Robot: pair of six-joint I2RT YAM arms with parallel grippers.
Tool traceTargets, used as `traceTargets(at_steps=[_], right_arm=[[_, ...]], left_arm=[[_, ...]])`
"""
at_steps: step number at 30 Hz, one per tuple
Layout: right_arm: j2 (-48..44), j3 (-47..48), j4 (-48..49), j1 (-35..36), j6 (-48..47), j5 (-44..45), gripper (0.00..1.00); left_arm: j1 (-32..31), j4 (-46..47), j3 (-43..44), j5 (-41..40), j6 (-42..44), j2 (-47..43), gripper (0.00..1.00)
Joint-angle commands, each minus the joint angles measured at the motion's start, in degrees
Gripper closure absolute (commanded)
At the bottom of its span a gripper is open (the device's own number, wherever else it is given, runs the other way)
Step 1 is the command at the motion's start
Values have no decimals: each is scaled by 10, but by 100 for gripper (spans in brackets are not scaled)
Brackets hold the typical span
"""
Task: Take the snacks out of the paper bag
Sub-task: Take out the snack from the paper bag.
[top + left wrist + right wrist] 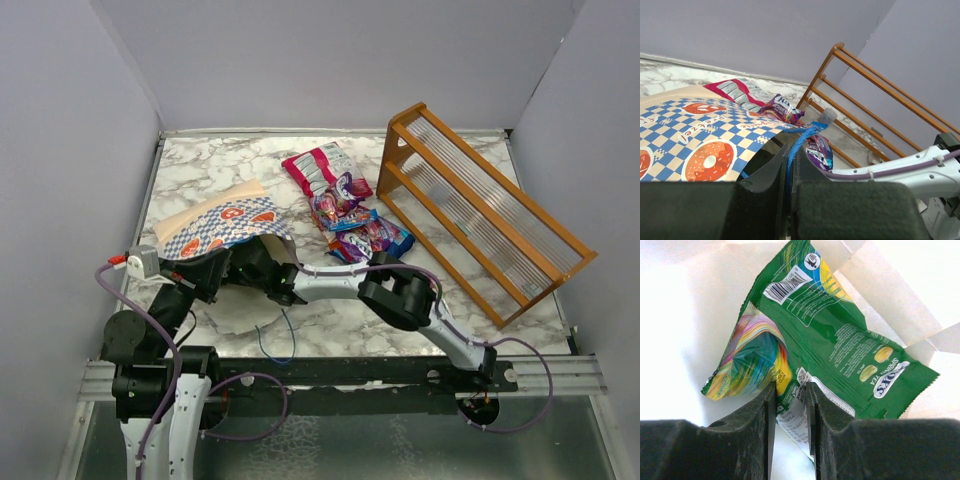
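The blue-and-white checkered paper bag (225,225) lies on its side at the left, mouth toward the arms. My left gripper (789,159) is shut on the bag's blue rope handle (802,137); it also shows in the top view (212,272). My right gripper (788,387) is inside the bag against its cream lining (685,315). Its jaws are closing on the lower corner of a green snack packet (840,335). In the top view the right gripper (258,268) sits in the bag's mouth. A pink-and-white packet (318,168), a purple one (340,205) and a blue one (372,238) lie on the table.
An orange wooden slatted rack (480,215) lies tilted at the right of the marble table (200,165). The right arm's white link (900,167) crosses just beside the left gripper. Grey walls close in the back and both sides.
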Motion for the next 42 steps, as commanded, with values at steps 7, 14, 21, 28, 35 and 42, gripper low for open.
traceTargets(at_steps=[7, 14, 21, 28, 35, 42], right_arm=[[-138, -138, 55, 56, 40, -17, 99], [-189, -202, 89, 59, 27, -4, 99], [-257, -253, 100, 59, 45, -44, 99], [-353, -307, 114, 59, 52, -89, 99], [-470, -341, 112, 59, 58, -131, 99], [-610, -380, 57, 59, 32, -143, 99]], left_arm=[[0, 18, 31, -72, -44, 29, 100], [0, 19, 41, -78, -58, 44, 100], [0, 2, 50, -106, -73, 57, 100], [0, -44, 69, -187, -90, 74, 100], [0, -122, 150, -230, -73, 146, 100], [0, -162, 237, -258, -80, 244, 100]])
